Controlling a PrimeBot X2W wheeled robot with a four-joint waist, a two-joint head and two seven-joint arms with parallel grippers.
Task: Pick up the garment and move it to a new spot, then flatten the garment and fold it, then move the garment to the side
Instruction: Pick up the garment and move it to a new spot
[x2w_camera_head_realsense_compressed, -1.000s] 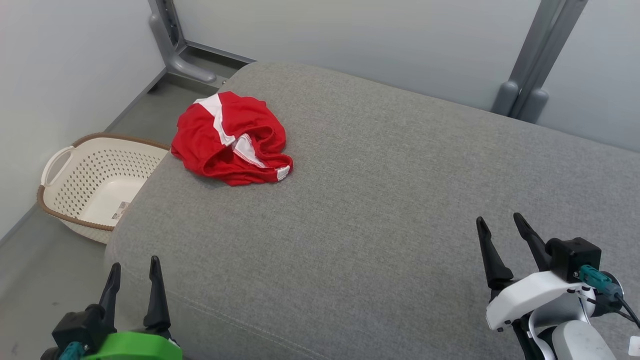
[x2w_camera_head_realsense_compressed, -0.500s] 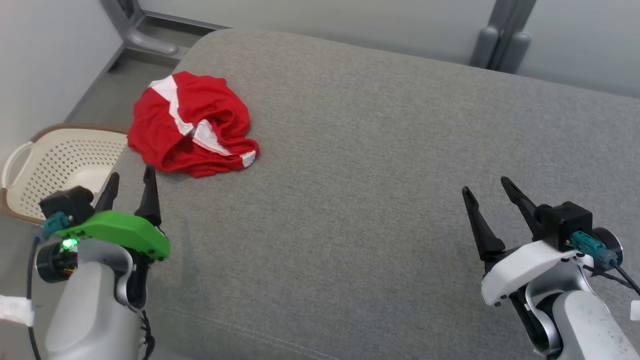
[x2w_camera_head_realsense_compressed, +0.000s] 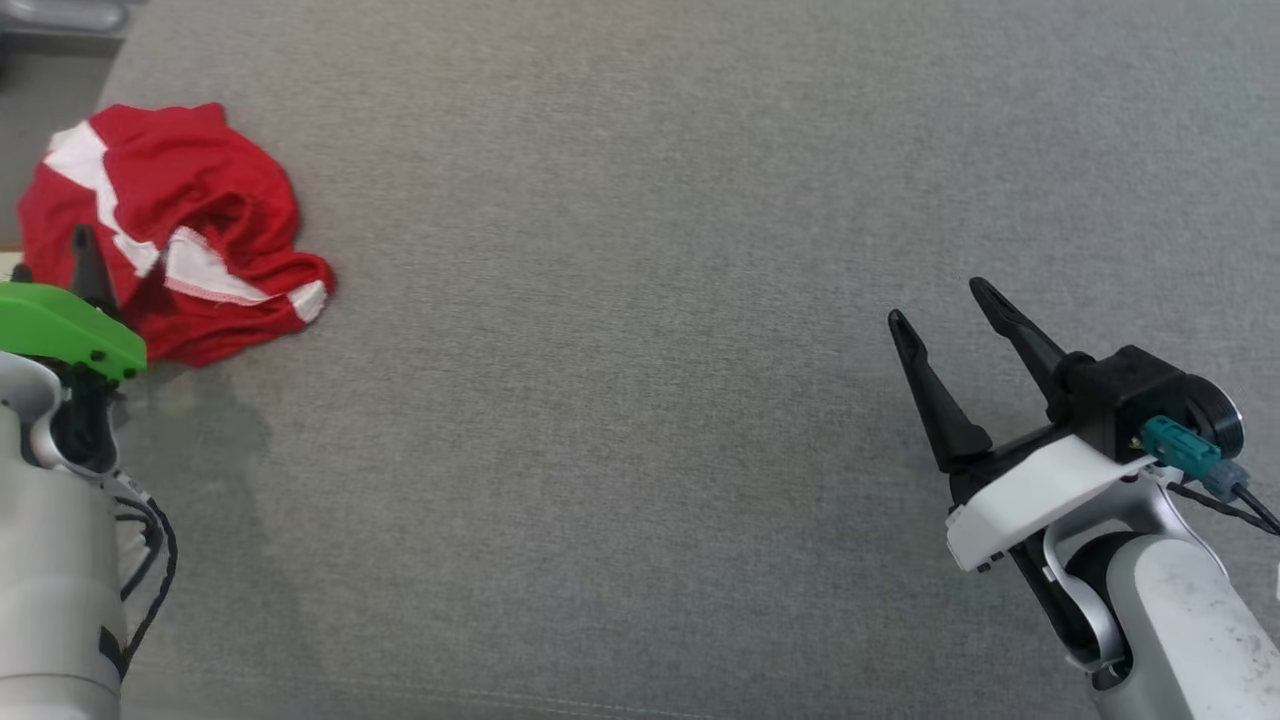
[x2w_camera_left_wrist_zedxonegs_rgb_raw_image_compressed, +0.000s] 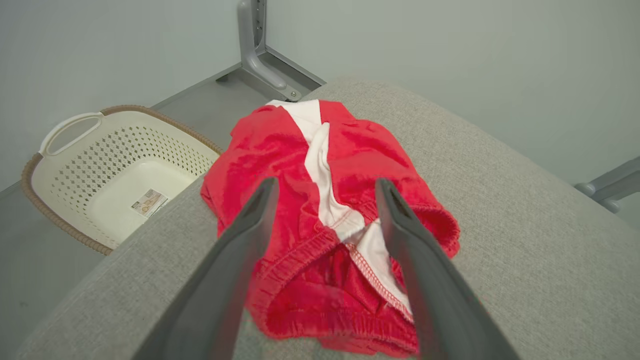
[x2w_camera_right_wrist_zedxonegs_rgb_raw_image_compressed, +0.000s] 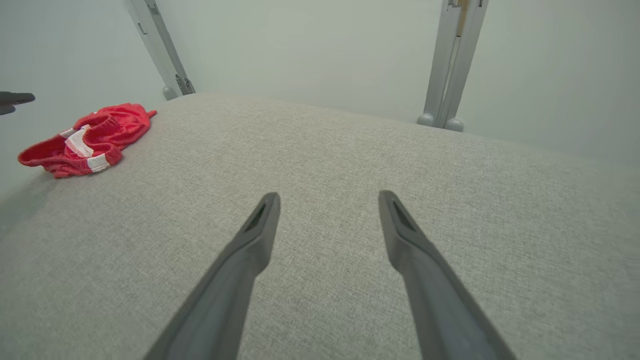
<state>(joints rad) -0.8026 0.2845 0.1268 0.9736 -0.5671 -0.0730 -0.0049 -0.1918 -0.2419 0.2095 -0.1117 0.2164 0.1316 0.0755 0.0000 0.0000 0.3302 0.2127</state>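
Advanced since the earlier frame, the left claw (x2w_camera_left_wrist_zedxonegs_rgb_raw_image_compressed: 327, 186) is spread wide over the red shorts (x2w_camera_head_realsense_compressed: 215, 190), located at ten o'clock on the grey cushion (x2w_camera_head_realsense_compressed: 640, 450). The right claw (x2w_camera_head_realsense_compressed: 938, 302) is wide and empty. A grasp is judged imminent.

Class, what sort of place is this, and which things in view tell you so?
Probably a test room staged for laundry folding: a crumpled red garment on a grey cushion, a perforated basket on the floor beside it, and plain panels on metal posts behind.
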